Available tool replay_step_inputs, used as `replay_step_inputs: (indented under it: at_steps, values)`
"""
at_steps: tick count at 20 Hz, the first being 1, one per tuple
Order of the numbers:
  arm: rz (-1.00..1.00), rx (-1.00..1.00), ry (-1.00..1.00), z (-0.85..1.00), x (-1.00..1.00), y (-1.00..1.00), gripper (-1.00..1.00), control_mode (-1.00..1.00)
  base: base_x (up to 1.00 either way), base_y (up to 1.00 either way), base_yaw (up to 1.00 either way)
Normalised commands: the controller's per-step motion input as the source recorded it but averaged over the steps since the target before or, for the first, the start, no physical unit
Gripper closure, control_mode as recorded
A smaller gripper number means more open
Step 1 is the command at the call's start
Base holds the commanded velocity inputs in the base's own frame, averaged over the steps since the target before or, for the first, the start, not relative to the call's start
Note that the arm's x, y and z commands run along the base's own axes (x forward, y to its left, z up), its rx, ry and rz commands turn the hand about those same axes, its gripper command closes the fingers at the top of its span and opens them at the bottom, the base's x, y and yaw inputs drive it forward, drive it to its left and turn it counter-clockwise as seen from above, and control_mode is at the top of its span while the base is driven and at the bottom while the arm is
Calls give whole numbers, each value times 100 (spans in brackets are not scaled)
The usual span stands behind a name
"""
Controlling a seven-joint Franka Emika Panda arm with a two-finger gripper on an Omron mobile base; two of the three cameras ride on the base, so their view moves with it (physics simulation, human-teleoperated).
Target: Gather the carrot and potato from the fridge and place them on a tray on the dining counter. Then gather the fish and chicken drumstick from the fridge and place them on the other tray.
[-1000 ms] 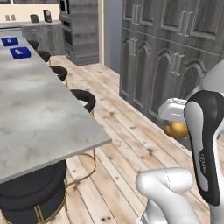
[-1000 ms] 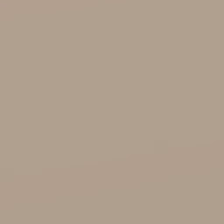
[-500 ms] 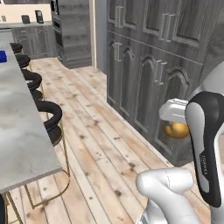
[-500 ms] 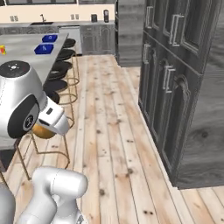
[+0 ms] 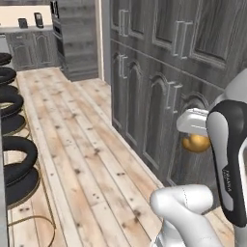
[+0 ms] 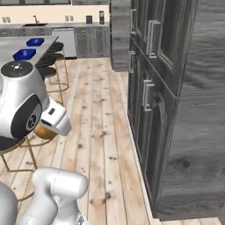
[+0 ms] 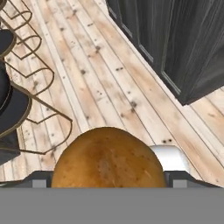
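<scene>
A light plank floor (image 5: 82, 159) is seen running back toward the far kitchen wall. Tall dark grey panelled cabinets (image 6: 176, 88) are ranged along one side. Black round bar stools (image 5: 17, 164) on brass wire frames (image 7: 41, 94) are lined up opposite. Two small dark appliances (image 5: 30, 21) are noted on the far surface.

A golden-brown potato (image 7: 108, 158) with faint darker speckles. The floor (image 5: 82, 144) is pale wooden planks with dark knots. On the right, tall cabinets (image 6: 176, 88) are dark grey woodgrain. On the left, black stools (image 5: 14, 164) with brass-coloured legs, and far off two blue trays (image 6: 29, 48) on a grey marbled tabletop (image 6: 11, 47).
</scene>
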Motion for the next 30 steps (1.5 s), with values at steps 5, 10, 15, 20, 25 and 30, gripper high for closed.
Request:
replay_step_inputs:
  at_steps: [5, 10, 15, 20, 25, 30]
  values:
    - [0, 0, 0, 0, 0, 0, 100, 100, 100, 18, -1]
    - [0, 0, 0, 0, 0, 0, 100, 100, 100, 29, -1]
    - [0, 0, 0, 0, 0, 0, 100, 100, 100, 23, 0]
    - [0, 0, 0, 0, 0, 0, 100, 100, 100, 26, 0]
    - [0, 0, 0, 0, 0, 0, 100, 100, 100, 21, 0]
    - [0, 0, 0, 0, 0, 0, 100, 100, 100, 9, 12]
